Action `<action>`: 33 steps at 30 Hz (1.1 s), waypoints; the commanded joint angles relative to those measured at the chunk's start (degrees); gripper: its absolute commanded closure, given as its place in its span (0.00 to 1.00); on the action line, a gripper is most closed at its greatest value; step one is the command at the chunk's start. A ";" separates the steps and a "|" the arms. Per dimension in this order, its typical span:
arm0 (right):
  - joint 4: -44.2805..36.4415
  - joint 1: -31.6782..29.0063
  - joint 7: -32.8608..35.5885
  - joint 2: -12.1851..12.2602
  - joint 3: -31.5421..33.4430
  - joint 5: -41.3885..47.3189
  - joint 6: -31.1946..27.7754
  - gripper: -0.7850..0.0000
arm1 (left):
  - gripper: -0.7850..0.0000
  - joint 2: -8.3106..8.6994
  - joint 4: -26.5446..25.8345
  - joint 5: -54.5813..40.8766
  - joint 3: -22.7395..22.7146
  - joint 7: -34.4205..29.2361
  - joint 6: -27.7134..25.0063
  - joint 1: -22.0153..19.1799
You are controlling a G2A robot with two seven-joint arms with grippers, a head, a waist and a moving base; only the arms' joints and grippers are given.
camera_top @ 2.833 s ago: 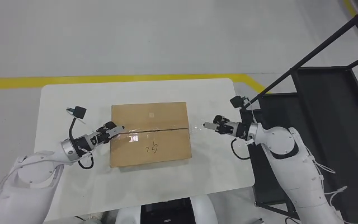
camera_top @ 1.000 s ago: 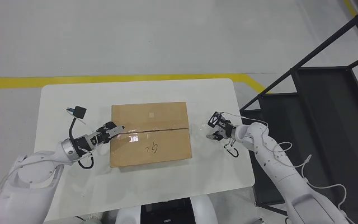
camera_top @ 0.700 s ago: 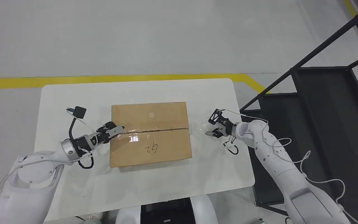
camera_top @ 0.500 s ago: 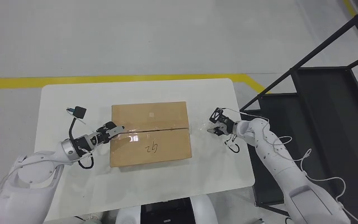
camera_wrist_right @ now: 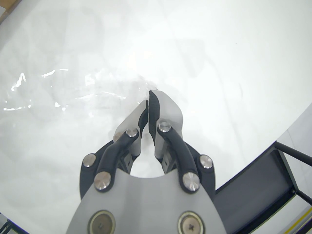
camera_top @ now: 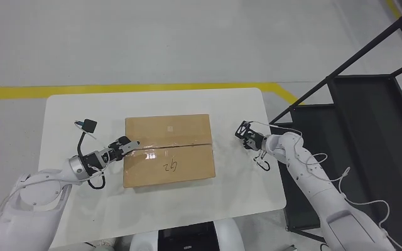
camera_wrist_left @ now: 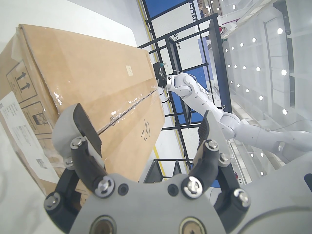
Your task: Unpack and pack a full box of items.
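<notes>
A closed cardboard box (camera_top: 168,149) (camera_wrist_left: 85,74) lies in the middle of the white table (camera_top: 81,106), with shiny tape along its top seam. My left gripper (camera_top: 129,145) (camera_wrist_left: 142,115) is open at the box's left end, level with the seam, one finger against the top edge. My right gripper (camera_top: 245,139) (camera_wrist_right: 148,96) hangs over the table a little right of the box, shut, its tips pinching the end of a crinkled strip of clear tape (camera_wrist_right: 73,91) that trails back toward the box. It also shows beyond the box's far end (camera_wrist_left: 160,76).
A black metal rack (camera_top: 358,125) stands just off the table's right edge, close behind my right arm. Bare tabletop lies in front of the box and behind it.
My right wrist has turned and the gripper has drifted slightly right and back, away from the box, and has now shut on the tape. The left arm and the box have stayed put.
</notes>
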 commanded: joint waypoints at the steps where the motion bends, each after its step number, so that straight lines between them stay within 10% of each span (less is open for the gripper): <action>1: -1.97 -0.85 -0.12 0.45 1.24 -0.21 0.07 1.00 | 0.00 0.00 0.00 0.00 0.00 0.00 0.00 0.00; 18: -17.84 -9.93 7.17 5.06 19.64 24.30 -18.48 1.00 | 0.00 0.00 0.00 0.00 0.00 0.00 0.00 0.00; 33: -23.16 -7.29 35.64 11.96 16.24 79.64 -18.03 1.00 | 0.00 0.00 0.00 0.00 0.00 0.00 0.00 0.00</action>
